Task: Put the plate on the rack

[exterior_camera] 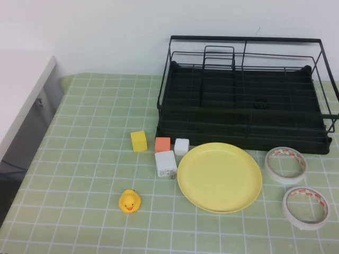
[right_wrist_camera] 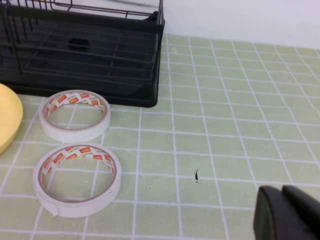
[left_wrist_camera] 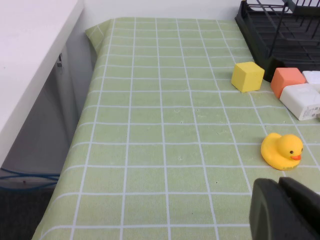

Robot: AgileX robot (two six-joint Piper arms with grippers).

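So the plate [exterior_camera: 219, 177] is lying flat on the green checked tablecloth [exterior_camera: 79, 174], face up, just in front of the rack [exterior_camera: 243, 95] and not on it. Being round, it has no long axis to speak of — the rim just faces up. The rack sits at the back right of the table with its long side running left to right, parallel to the robot's side, dividers standing upright over the black tray base.

Just left of the plate there's a white charger block [exterior_camera: 165, 163], very close to the plate's edge, maybe touching. Behind that, in a row along the rack's front: a yellow cube [exterior_camera: 139, 141], an orange cube [exterior_camera: 162, 144] and a small white cube [exterior_camera: 181, 146]. A rubber duck [exterior_camera: 129, 201] sits nearer the robot, apart from the rest. Right of the plate are two tape rolls lying flat — the far tape roll [exterior_camera: 286, 164] and the near tape roll [exterior_camera: 305, 207].

Neither arm shows in the high view. The left gripper [left_wrist_camera: 285, 210] is only a dark edge in its wrist view, over the tablecloth near the duck; the right gripper [right_wrist_camera: 287, 215] likewise, over bare cloth right of the tape rolls. Both sets of jaws are closed, holding nothing.
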